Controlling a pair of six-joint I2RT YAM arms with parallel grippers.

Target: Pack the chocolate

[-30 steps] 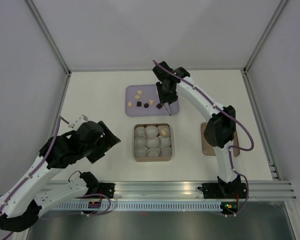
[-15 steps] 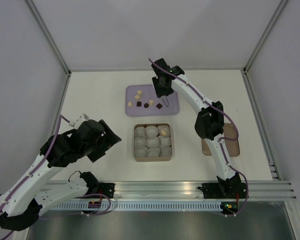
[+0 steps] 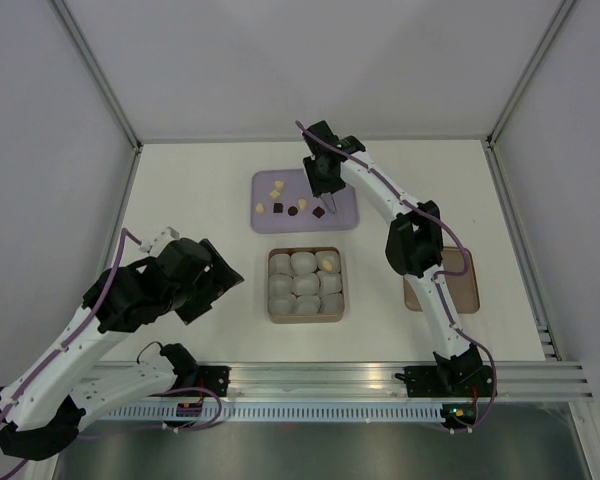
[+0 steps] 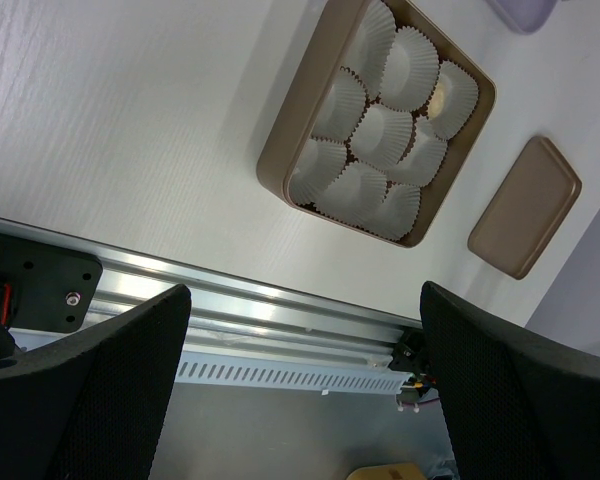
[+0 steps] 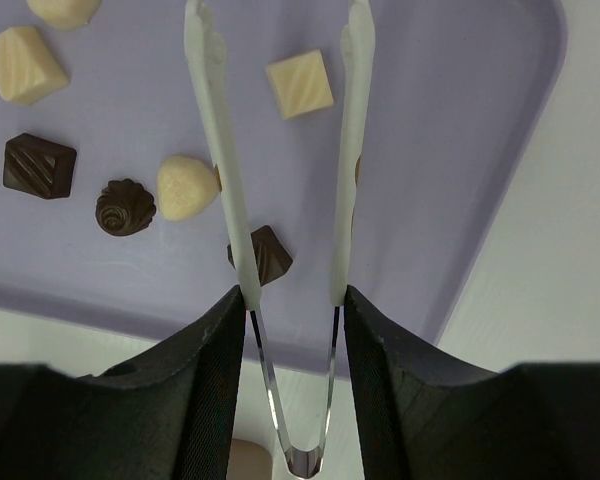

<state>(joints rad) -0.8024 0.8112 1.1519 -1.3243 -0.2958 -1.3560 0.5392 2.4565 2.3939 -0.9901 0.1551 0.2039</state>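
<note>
chocolate (image 5: 188,187): mostly loose on the purple tray (image 5: 460,150) just beyond the box (image 3: 307,320), cream and dark mixed. one cream piece sits in the box's far-right cup (image 4: 448,95), the other eight cups look empty. so i read this as early in the pick step, about one of nine packed.

right gripper (image 5: 290,330) holds the tongs (image 5: 220,150) near the hinge end, jaws pressed on the two tines. tines are spread, nothing pinched between them. in wrist view they straddle a cream square (image 5: 298,84). the tips run off the top of that view, so can't tell if they touch the tray. a dark piece (image 5: 270,255) lies partly under the left tine.

left gripper (image 4: 302,300): jaws wide, holding nothing, hanging near-left of the box. lid (image 4: 525,205) lies flat to the right of the box.

next move, my call:
- commit to one target and centre the tips on it
- drop to tray level and squeeze lightly
- lift, carry to the box, release into an empty cup

watch-outs: pieces are small and sit close together, so a neighbour could get nudged. too much squeeze could flick a piece out. lid goes on only once all cups are filled.
</note>
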